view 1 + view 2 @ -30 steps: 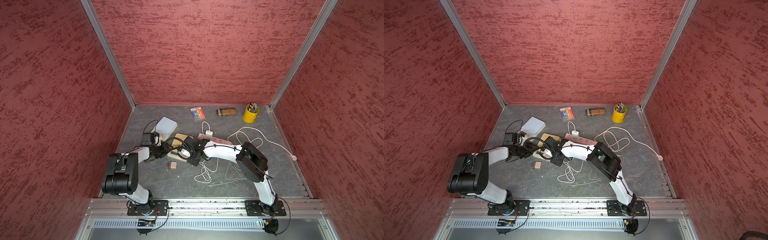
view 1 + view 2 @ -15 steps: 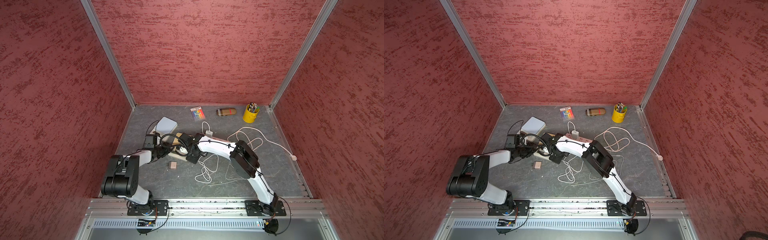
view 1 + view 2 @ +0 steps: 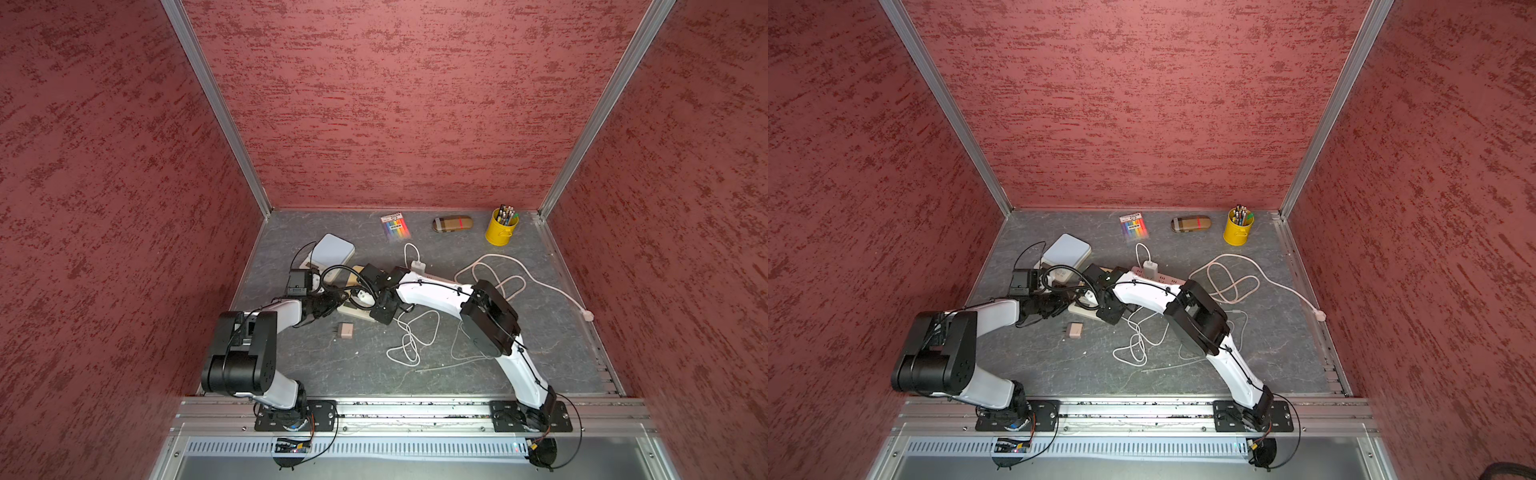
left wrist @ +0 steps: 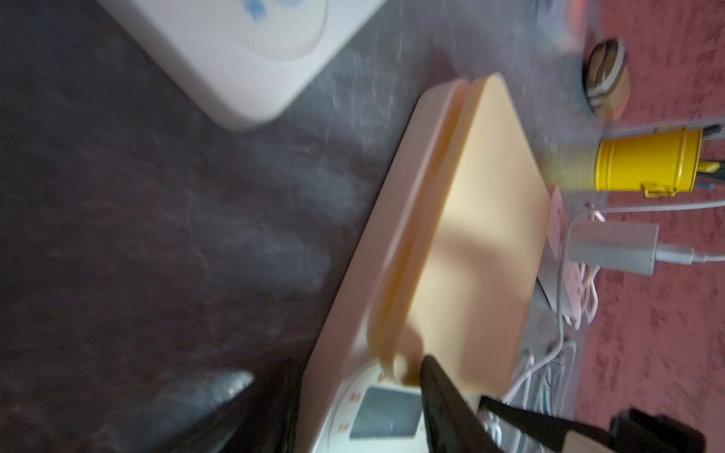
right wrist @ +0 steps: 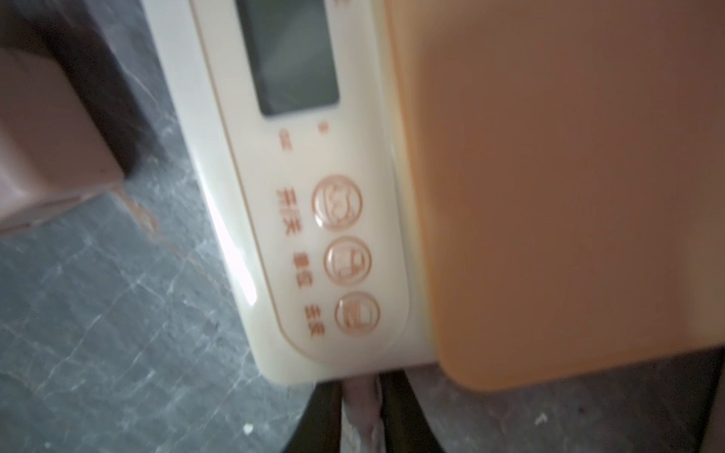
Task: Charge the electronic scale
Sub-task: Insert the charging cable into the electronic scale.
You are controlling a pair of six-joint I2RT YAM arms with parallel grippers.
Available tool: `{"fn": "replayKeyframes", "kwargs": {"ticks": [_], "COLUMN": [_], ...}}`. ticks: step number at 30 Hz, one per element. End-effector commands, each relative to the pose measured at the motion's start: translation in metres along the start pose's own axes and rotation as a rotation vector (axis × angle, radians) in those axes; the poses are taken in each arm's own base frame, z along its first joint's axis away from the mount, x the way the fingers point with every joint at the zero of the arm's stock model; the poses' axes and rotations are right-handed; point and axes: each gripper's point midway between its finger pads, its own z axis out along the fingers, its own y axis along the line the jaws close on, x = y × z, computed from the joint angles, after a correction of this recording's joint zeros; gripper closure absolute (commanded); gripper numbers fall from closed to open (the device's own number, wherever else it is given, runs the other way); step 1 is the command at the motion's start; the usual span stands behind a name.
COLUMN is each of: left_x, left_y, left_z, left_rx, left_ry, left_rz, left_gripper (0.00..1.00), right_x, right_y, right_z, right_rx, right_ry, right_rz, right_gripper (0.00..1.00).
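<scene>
The electronic scale (image 3: 354, 311) (image 3: 1081, 311) is cream with a tan platform (image 4: 482, 219), a grey display and round orange buttons (image 5: 337, 202). It lies on the grey floor between both arms. My left gripper (image 3: 336, 301) (image 4: 333, 392) stands open astride the scale's display end, one finger on the floor side and one over the platform. My right gripper (image 3: 384, 309) (image 5: 361, 396) is slightly open around a pale pink cable plug (image 5: 359, 392), which is pressed against the scale's side edge.
A white flat device (image 3: 332, 251) lies just behind the scale. A pink power strip (image 3: 434, 277) carries a white charger (image 3: 419, 265). Loose white cable (image 3: 411, 336) and a pink adapter block (image 3: 345, 331) lie in front. A yellow pencil cup (image 3: 501, 227), a case (image 3: 453, 223) and a marker pack (image 3: 395, 226) line the back wall.
My right forearm and elbow have swung slightly left, with the gripper staying at the scale's side. The left gripper has shifted a little along the scale's display end.
</scene>
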Motion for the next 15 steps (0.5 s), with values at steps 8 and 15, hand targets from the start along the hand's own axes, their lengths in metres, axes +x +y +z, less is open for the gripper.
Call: {"fn": "replayKeyframes", "kwargs": {"ticks": [8,15], "left_x": [0.038,0.029], "left_y": [0.018,0.018], "left_z": [-0.025,-0.029], "left_rx": [-0.006,-0.007], "left_ry": [0.167,0.133], "left_rz": [-0.112,-0.104], "left_gripper": [0.46,0.43], "right_x": [-0.051,-0.013], "right_y": [0.003,-0.002], "right_z": [-0.050,-0.062], "right_rx": [0.036,-0.019], "right_ry": [-0.355,-0.334], "right_rz": [-0.032,-0.067], "right_gripper": [0.66,0.60]}}
